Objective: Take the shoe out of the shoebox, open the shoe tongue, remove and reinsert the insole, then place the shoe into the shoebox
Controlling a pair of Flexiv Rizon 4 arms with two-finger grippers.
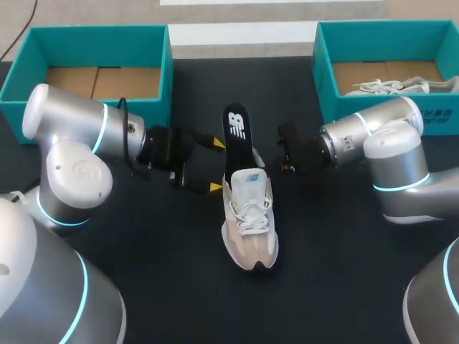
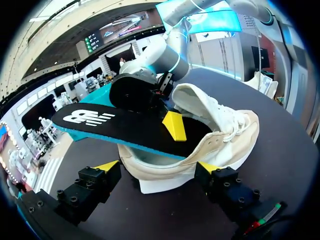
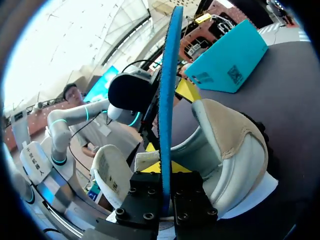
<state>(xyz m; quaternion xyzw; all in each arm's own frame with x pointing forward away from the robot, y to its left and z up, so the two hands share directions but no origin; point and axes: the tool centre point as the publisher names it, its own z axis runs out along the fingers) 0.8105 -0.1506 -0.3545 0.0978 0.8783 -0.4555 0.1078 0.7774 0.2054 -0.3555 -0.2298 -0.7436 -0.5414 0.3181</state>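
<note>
Right claw [image 3: 166,172] pinching insole [image 3: 168,90], left claw [image 2: 157,167] spread

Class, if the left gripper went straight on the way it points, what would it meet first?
The left gripper would likely meet the shoe at its heel, ahead between its open fingers; the insole sits higher.

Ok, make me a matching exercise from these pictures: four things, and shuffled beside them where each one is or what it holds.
1 insole
2 shoe
3 left shoebox
4 right shoebox

A holds another shoe
B standing on the table
C only cardboard floor showing
D partly out of the shoe, in the right gripper

Pairs: 1-D, 2-B, 3-C, 4-A
</note>
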